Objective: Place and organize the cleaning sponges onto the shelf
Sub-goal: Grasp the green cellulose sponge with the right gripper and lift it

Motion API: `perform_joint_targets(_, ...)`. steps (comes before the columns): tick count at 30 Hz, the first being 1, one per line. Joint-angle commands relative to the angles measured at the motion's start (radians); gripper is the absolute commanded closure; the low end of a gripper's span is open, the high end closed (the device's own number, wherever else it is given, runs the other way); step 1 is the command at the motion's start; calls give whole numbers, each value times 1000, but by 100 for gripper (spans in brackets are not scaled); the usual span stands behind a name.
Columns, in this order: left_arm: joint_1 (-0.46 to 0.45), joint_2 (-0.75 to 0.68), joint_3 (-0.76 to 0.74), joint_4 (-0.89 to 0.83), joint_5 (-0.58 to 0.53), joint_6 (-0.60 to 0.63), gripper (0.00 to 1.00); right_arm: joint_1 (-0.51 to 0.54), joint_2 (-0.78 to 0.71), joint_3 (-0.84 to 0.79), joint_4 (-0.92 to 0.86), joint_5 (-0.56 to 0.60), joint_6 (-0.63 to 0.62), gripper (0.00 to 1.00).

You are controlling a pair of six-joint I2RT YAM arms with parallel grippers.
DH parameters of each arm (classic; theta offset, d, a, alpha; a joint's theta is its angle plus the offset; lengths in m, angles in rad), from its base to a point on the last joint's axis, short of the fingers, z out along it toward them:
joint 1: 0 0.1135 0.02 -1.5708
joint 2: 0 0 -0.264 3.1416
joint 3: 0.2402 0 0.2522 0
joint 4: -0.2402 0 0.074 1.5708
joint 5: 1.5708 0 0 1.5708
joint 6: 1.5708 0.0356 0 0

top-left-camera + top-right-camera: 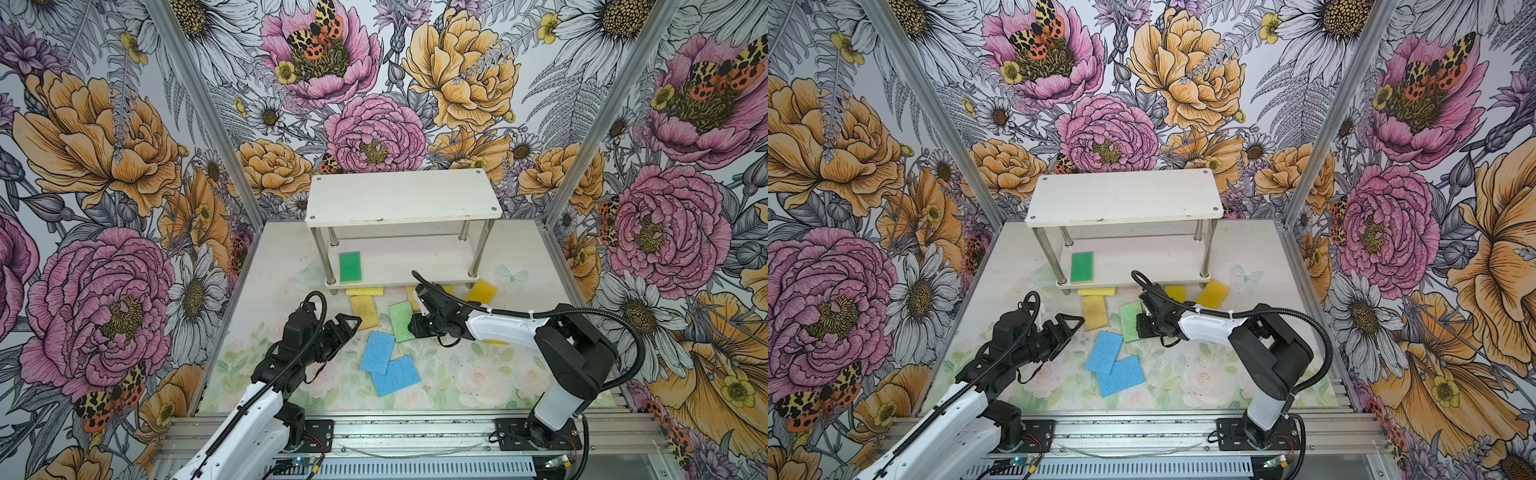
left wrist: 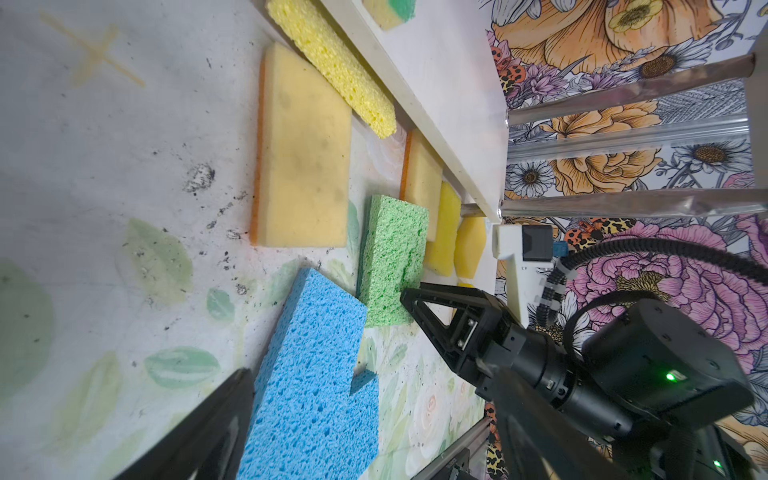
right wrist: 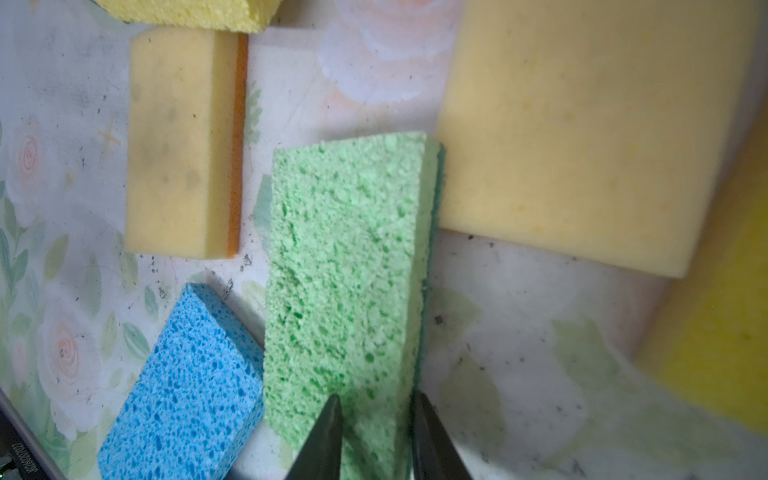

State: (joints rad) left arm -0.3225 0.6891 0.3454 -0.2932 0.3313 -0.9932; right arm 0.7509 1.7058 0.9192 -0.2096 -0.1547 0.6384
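Note:
The shelf [image 1: 403, 195] stands at the back, and a dark green sponge [image 1: 350, 267] lies on its lower board. My right gripper [image 3: 376, 401] is shut on the near end of the light green sponge [image 3: 345, 266], which sits tilted on the table in front of the shelf [image 1: 401, 320]. Left of it my left gripper [image 1: 349, 332] hovers open, with a light blue sponge [image 2: 311, 374] lying between its fingers below. That sponge overlaps a second blue one [image 1: 397, 376]. Several yellow and tan sponges lie along the shelf's front edge [image 1: 364, 313].
A pale yellow sponge [image 1: 364, 291] lies partly under the shelf's front edge. A yellow-orange sponge [image 1: 481, 291] sits by the shelf's right front post. Floral walls close in the left, right and back. An aluminium rail [image 1: 415, 432] runs along the front.

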Motion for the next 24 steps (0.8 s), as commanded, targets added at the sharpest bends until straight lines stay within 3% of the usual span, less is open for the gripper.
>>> perform_joint_targets(1, 11, -8, -12, 30, 33, 10, 9, -5, -24, 14, 1, 1, 4, 78)
perform_joint_targets(3, 10, -11, -13, 35, 39, 14, 9, -5, -47, 5, 1, -3, 11, 86)
perform_joint_targets(7, 11, -17, -28, 79, 57, 6, 10, -8, -101, -14, 2, -26, 24, 92)
perform_joint_targets(12, 10, 9, -54, 215, 117, -23, 10, -19, -191, -37, 2, -85, 38, 94)
perform_joint_targets(20, -18, 115, -59, 526, 186, -98, 10, -23, -276, -17, 2, -327, 21, 95)
perform_joint_targets(24, -60, 182, -27, 614, 188, -98, 15, -16, -296, -15, 3, -380, 25, 94)
